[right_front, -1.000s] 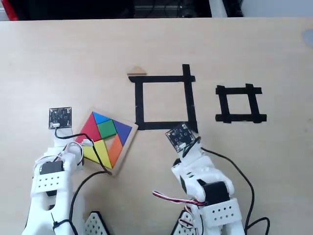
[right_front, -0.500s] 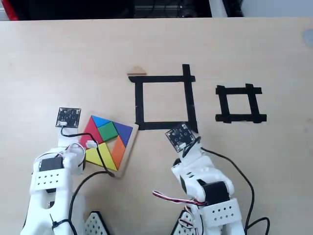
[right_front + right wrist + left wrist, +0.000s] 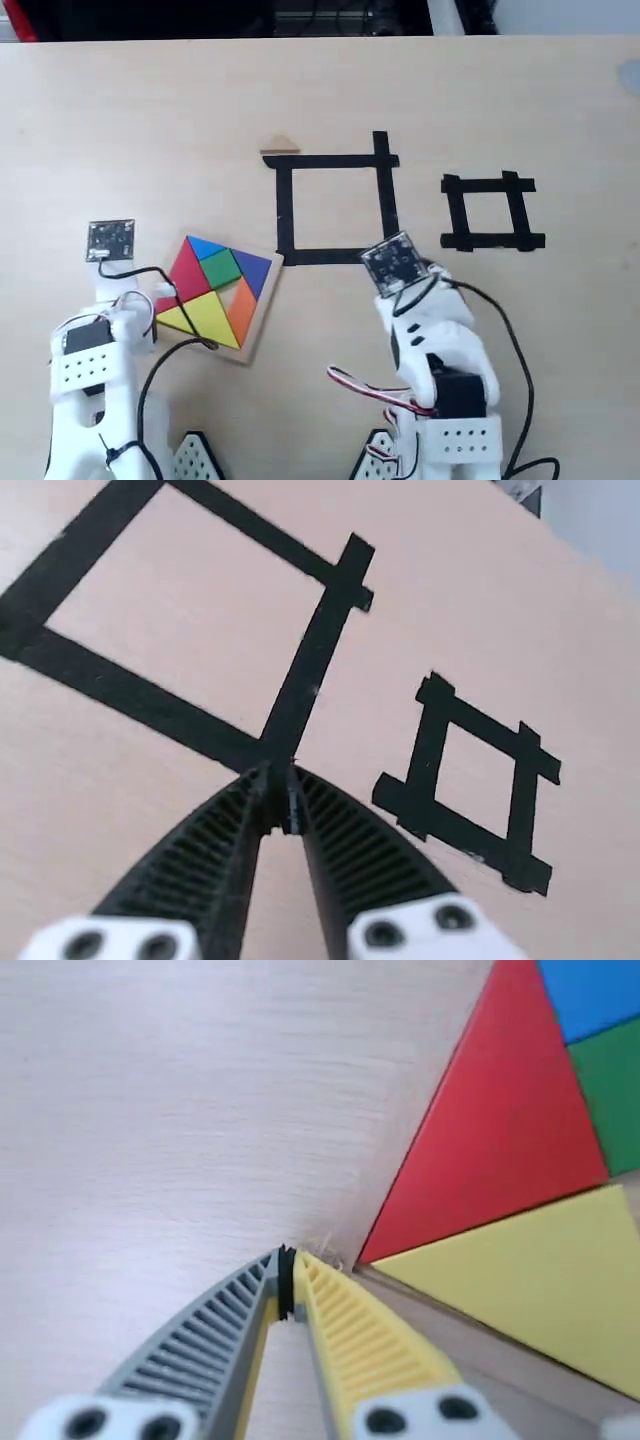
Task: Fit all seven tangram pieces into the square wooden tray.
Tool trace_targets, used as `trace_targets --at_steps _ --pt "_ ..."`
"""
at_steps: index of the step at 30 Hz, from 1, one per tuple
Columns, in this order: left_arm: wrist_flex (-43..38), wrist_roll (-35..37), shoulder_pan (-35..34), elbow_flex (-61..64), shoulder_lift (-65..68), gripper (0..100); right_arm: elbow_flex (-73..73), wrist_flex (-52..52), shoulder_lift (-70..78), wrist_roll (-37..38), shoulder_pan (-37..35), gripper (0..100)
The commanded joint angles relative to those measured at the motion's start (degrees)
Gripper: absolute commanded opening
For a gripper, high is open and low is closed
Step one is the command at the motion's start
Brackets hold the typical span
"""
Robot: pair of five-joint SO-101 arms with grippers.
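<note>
Both pincers closed, empty. Left pincer (image 3: 285, 1285) tip is just beside the wooden tray (image 3: 263, 305) corner, where red triangle (image 3: 500, 1140) meets yellow triangle (image 3: 540, 1290). Tray lies just to the right of it. Right pincer (image 3: 280, 795) is well apart, over black tape square (image 3: 308, 670), so left arm is nearer.

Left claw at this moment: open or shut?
Shut. In the left wrist view the left claw has its two fingers pressed together at the tips with nothing between them, beside a corner of the wooden tray.
</note>
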Motion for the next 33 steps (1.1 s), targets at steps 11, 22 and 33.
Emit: trace_targets --at_steps 11,22,33 --pt "-1.2 3.2 -0.8 -2.3 -0.4 3 -35.9 -16.6 44.8 -10.1 -8.1 3.2" --pt "-1.4 3.0 -0.1 -1.8 -0.4 3 -87.1 -7.6 105.2 -12.8 -18.0 5.0" --pt "-1.4 3.0 -0.2 -1.6 -0.4 3 -110.9 -0.2 128.5 -7.4 -17.5 24.7"
